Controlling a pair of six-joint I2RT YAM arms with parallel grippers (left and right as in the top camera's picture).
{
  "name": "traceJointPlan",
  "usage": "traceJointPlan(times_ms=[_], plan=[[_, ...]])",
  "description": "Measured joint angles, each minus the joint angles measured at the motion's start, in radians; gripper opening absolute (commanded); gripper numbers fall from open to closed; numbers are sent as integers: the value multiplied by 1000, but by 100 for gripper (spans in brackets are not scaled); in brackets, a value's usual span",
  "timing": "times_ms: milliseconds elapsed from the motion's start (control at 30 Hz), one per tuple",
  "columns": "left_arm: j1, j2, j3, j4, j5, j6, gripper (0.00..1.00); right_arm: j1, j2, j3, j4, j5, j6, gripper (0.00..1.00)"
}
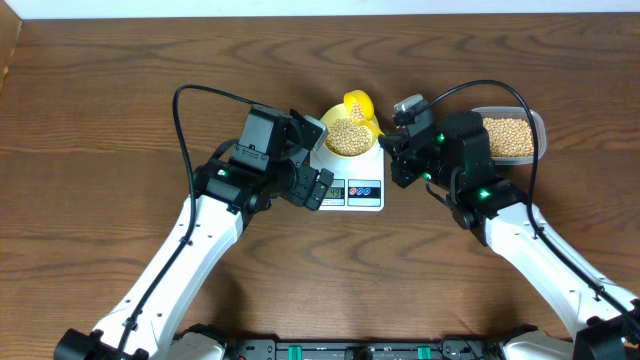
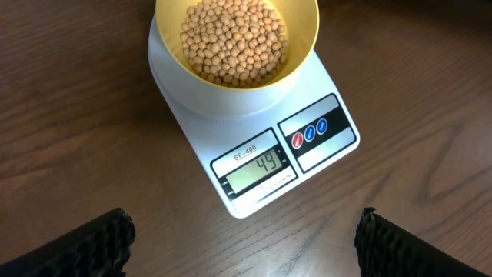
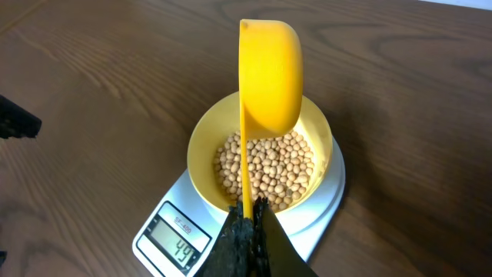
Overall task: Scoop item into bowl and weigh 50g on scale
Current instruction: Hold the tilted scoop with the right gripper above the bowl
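Gripping the scoop [image 3: 269, 77] by its stiff handle, right tool [image 3: 247, 214] holds it over the bowl [image 3: 201, 150]; beans [image 3: 269, 173] look loose, light; left tool [image 2: 246, 242] open.

Soft, even light falls from above on the brown wood-grain table [image 1: 100, 150]; shadows are faint. The white rectangular scale [image 2: 211, 135] shows sharp, while the black left fingertips [image 2: 84, 246] close to the lens blur.

Wooden table [image 1: 100, 120] carries the white scale [image 1: 362, 191] and a clear tub [image 1: 541, 131]
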Motion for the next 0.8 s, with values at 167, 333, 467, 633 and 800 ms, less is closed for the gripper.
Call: traceJointPlan(times_ms=[167, 333, 467, 633, 800], plan=[[0, 0, 0, 0, 0, 0, 94, 0, 0, 0, 0, 0, -11, 1], [0, 0, 0, 0, 0, 0, 94, 0, 0, 0, 10, 0, 2, 1], [0, 0, 0, 0, 0, 0, 94, 0, 0, 0, 28, 0, 89, 1], [0, 0, 0, 0, 0, 0, 95, -4, -11, 0, 31, 0, 162, 1], [0, 0, 0, 0, 0, 0, 94, -5, -21, 0, 31, 0, 168, 1]])
